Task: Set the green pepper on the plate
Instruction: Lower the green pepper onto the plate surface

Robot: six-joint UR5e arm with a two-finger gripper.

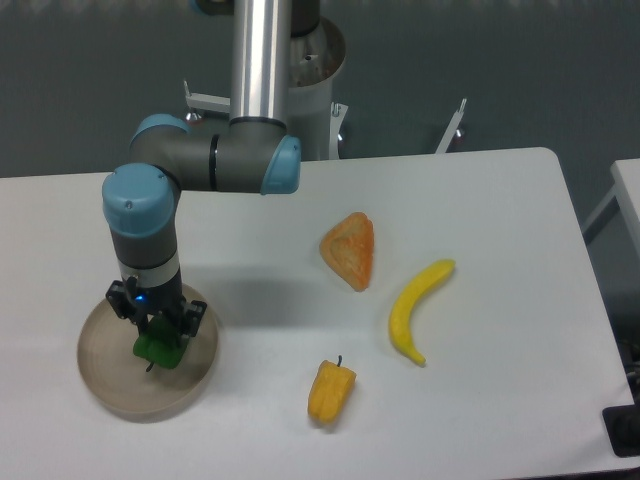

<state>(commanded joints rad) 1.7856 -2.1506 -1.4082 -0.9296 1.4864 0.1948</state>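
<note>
On a white table before a grey wall, the gripper clamps the green pepper, stem toward the camera, over the plate.

The arm's wrist and gripper stand over the plate at near left, blocking approach from above; the green pepper is over the plate's middle. Bare table separates the plate from the yellow pepper. Farther right, an orange wedge and banana sit near each other, a narrow lane between them.
</note>
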